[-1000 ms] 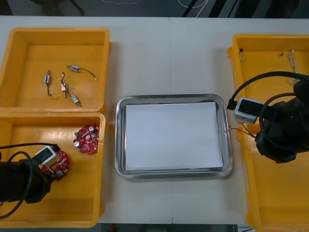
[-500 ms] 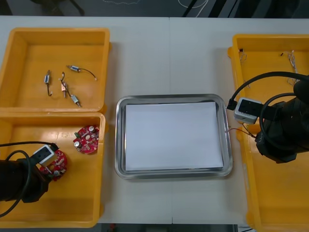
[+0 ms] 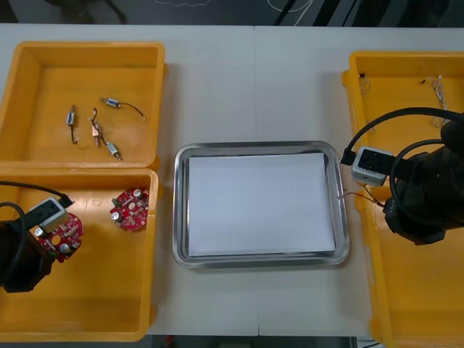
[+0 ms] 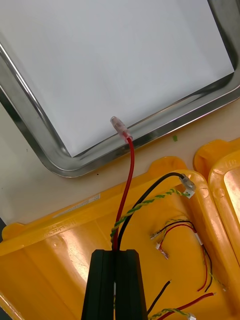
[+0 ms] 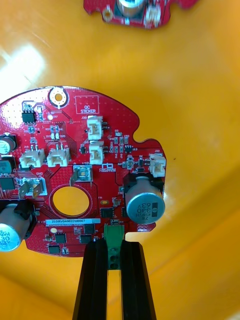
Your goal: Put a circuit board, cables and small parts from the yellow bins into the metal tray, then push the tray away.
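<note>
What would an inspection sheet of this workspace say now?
Surface: light table.
Job's things: shiny metal tray, white inside; round red circuit board lying in near left yellow bin; small metal parts in far left yellow bin.
Clutter: nothing seen.
Grippers: left gripper shut on second red circuit board; right gripper shut on cable bundle.
Cables: red cable, black cable, twisted yellow-green cable held; red tip over tray rim.
Surroundings: dark floor beyond table.

Two round red circuit boards [image 3: 130, 209], four small metal parts [image 3: 71, 118] — one metal tray [image 3: 261, 147]
</note>
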Controlling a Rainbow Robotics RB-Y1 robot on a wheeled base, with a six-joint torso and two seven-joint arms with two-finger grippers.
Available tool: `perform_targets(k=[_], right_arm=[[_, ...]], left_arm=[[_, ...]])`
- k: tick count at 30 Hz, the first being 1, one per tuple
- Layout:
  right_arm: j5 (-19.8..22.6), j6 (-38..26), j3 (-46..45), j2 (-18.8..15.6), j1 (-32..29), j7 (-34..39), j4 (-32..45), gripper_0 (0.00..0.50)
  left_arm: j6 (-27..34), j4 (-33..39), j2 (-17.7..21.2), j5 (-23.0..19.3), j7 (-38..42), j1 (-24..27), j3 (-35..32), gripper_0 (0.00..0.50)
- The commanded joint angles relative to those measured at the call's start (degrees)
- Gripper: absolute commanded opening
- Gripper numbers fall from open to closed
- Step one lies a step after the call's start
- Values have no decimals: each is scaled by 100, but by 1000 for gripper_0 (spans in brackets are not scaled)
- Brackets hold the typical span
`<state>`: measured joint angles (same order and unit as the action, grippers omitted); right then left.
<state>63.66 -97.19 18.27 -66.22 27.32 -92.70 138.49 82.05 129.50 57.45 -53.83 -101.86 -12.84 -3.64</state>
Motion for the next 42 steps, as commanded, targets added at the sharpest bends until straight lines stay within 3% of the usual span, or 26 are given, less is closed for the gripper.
perform_targets(k=[1, 6, 17, 25, 34, 42], right_arm=[[6, -28, 54, -163, 151, 191, 47, 0], [15, -20, 54, -163, 151, 191, 47, 0], [15, -28, 54, -163, 151, 191, 47, 0], [15, -28, 54, -154, 151, 191, 56, 0], [15, -28, 54, -154, 151, 191, 64, 0], [15, -28, 54, -163, 142, 191, 99, 0]], left_arm=[[532, 462, -94, -31, 1380, 546, -137, 0], [1481, 858, -296, -40, 2100, 1267, -32, 0], [2465, 1200, -621, -22, 3665, 2743, 882, 0], [2544, 1200, -805, 48, 4763, 3613, 1770, 0], [2509, 1148, -1148, 576, 5801, 4457, 3045, 0], [2377, 858, -1684, 1050, 6416, 5055, 4003, 0]])
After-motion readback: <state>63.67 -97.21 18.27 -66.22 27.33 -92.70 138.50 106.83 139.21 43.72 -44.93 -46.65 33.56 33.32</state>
